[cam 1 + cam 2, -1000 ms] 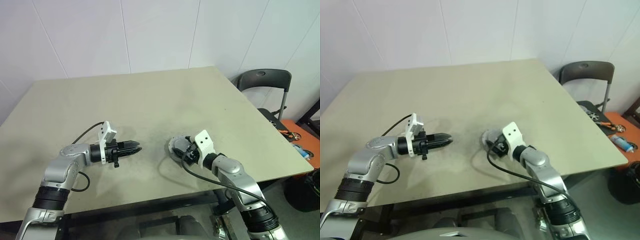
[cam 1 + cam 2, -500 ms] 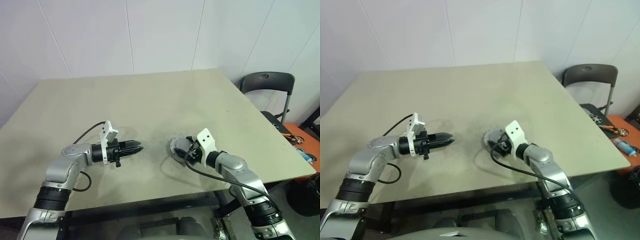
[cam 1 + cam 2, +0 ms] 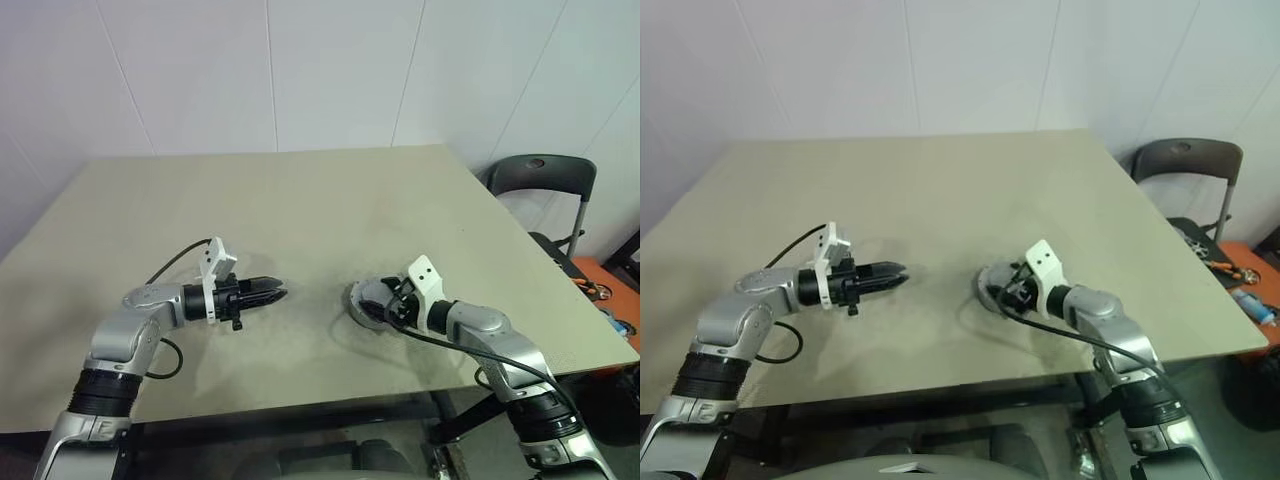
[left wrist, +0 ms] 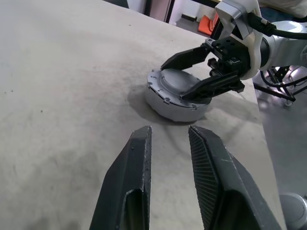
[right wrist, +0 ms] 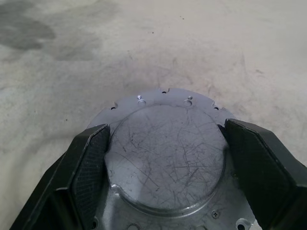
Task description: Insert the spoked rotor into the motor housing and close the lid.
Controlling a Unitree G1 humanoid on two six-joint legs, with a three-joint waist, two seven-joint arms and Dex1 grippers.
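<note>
- Head views: the right gripper [image 3: 383, 305] straddles the motor housing [image 3: 366, 308], which sits upright on the table [image 3: 300, 200] near its front edge, its axis vertical. The left gripper [image 3: 277, 293] hovers well apart to the left, pointing at it, holding nothing.
- Left wrist view: the left fingers [image 4: 132, 177] stand slightly parted and empty. The housing [image 4: 175, 96] is a short silver cylinder with a notched rim, and the right gripper's [image 4: 189, 74] wide-spread fingers lie across its raised top.
- Right wrist view: the scratched grey lid [image 5: 165, 155] covers the housing, small holes around the flange; each black pad [image 5: 91, 155] flanks the raised disc, though contact is unclear.
</note>
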